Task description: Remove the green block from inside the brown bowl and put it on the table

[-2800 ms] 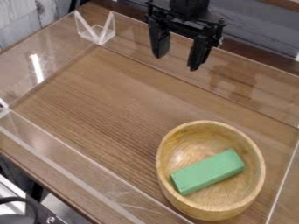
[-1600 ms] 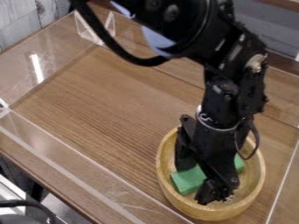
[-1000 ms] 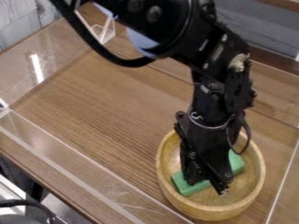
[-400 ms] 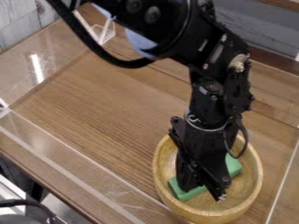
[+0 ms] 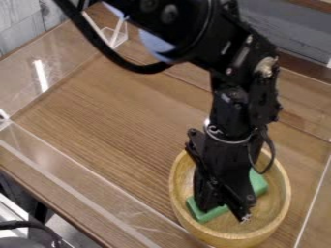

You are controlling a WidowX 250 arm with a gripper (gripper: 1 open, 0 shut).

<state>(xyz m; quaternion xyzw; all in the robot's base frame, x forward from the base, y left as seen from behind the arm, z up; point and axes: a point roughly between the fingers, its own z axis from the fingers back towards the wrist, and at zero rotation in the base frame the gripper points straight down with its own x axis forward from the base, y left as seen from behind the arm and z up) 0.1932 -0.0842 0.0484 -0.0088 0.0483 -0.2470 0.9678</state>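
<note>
Camera view: one green block lies inside the one brown bowl, its ends showing either side of the single tool, which points down, fingers apart over the block's middle. The bowl sits on the wood-grain surface, edged by clear walls.

Matte green block, grainy wooden bowl, wood-grain table.

On table, near its front right corner, bowl with block inside.
</note>
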